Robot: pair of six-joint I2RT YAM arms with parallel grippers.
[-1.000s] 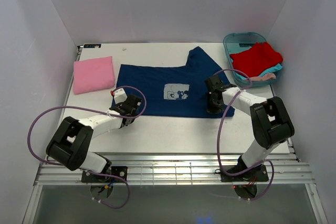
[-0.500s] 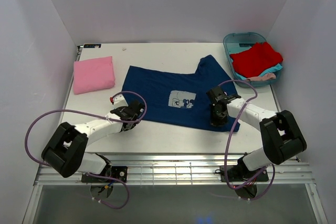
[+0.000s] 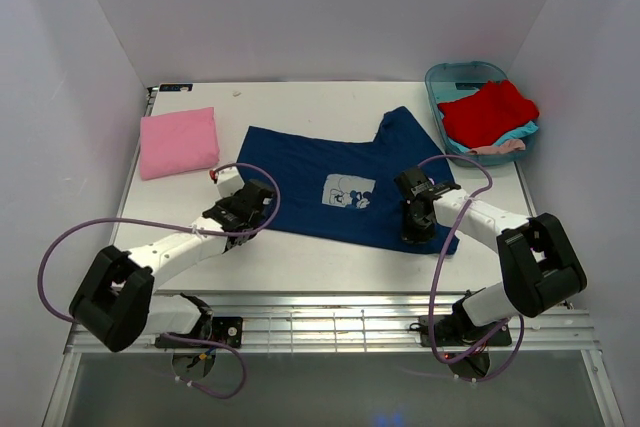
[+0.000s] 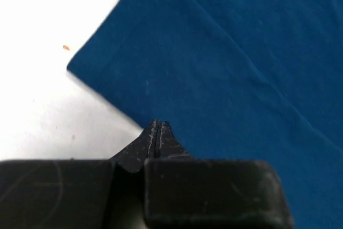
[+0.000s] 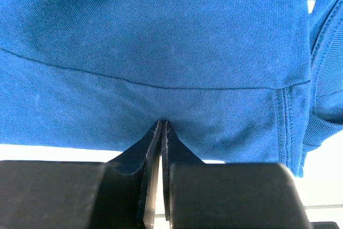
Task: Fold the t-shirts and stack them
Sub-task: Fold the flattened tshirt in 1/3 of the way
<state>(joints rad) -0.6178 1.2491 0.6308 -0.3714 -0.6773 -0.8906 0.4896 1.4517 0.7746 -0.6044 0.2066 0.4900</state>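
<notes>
The navy t-shirt [image 3: 320, 182] lies spread flat on the counter [image 3: 300, 257], print up. The left end effector [image 3: 245, 215] is closed just above its near left hem, and the right end effector [image 3: 415, 225] is clamped on its near right hem. A folded pink t-shirt [image 3: 178, 142] sits to its left. To its right, a red t-shirt [image 3: 488, 110] lies in a tub [image 3: 434, 92].

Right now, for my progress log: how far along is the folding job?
Done: pink t-shirt folded at far left. In hand: right gripper is pinching the near edge of the navy t-shirt, spread out. Left: folding it, plus the red t-shirt and teal t-shirt in the tub.
</notes>
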